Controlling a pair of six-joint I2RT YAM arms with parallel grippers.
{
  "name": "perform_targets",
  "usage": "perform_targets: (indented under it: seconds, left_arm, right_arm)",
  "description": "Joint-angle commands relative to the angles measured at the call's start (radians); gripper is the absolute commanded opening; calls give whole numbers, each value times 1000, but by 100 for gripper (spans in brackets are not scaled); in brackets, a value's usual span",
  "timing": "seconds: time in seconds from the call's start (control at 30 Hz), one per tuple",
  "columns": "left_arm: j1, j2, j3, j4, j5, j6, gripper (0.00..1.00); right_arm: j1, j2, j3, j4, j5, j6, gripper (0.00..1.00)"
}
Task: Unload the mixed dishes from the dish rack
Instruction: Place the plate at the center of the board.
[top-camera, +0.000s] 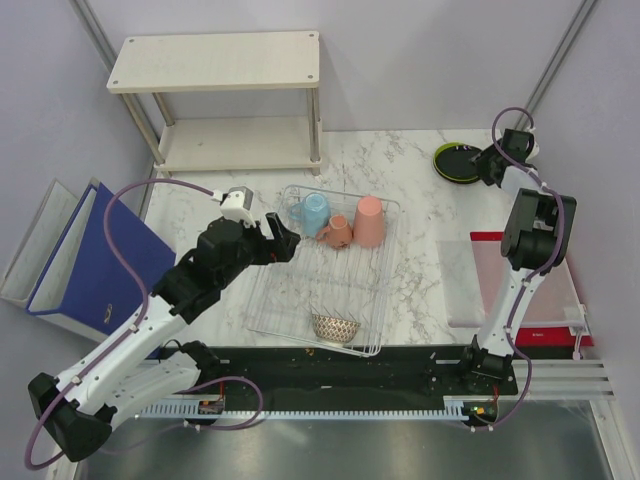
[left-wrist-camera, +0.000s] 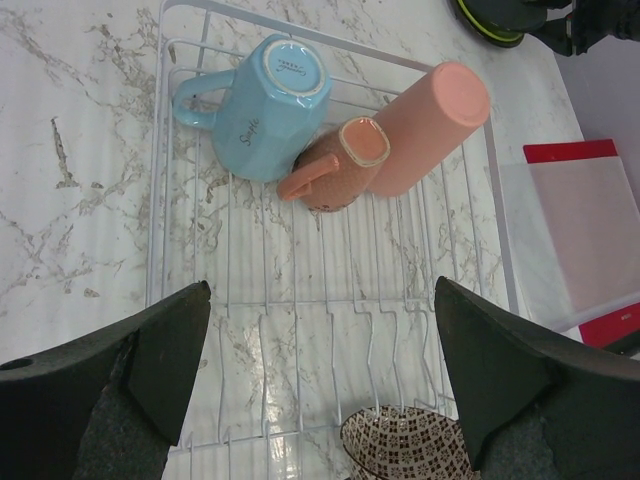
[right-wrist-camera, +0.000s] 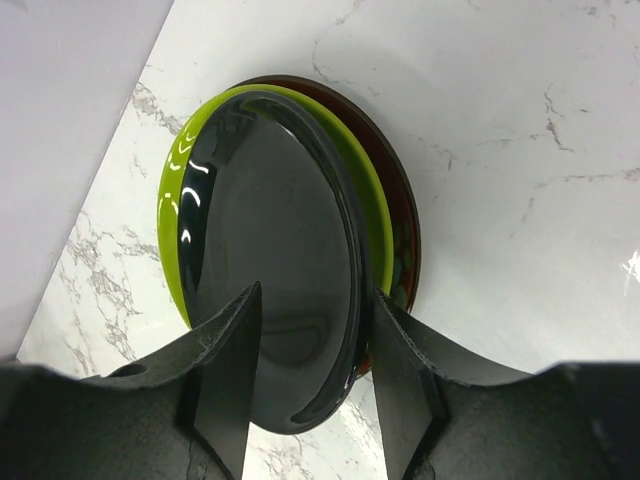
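Plates (right-wrist-camera: 270, 250), glossy and round, stacked on marble (right-wrist-camera: 520, 150).

White-and-black left arm (top-camera: 120, 350), matching right arm (top-camera: 528, 235), looping purple cables (top-camera: 107, 230), black wedge-shaped fingers (left-wrist-camera: 160, 350)

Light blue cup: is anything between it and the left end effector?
Nothing visible. The left end effector hangs open over bare dish rack wires, light blue cup straight ahead; a small salmon cup lies beside it.
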Motion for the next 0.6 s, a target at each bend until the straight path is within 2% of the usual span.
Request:
perform_targets:
  seconds: [0.0, 0.37, 0.5, 0.57]
  left_arm:
    - [5, -18, -9, 23, 20, 14, 99]
    - [4, -8, -5, 17, 35, 14, 99]
    - [4, -8, 1, 13, 28, 14, 99]
    - [4, -11, 8, 8, 20, 12, 99]
  right_arm:
    - [0, -79, -22, -37, 52, -42, 53]
    - [-11, -102, -81, -109, 81, -56, 54]
    - [-16, -170, -146, -30, 40, 2, 54]
    - [-14, -240, -198, 22, -38, 77, 54]
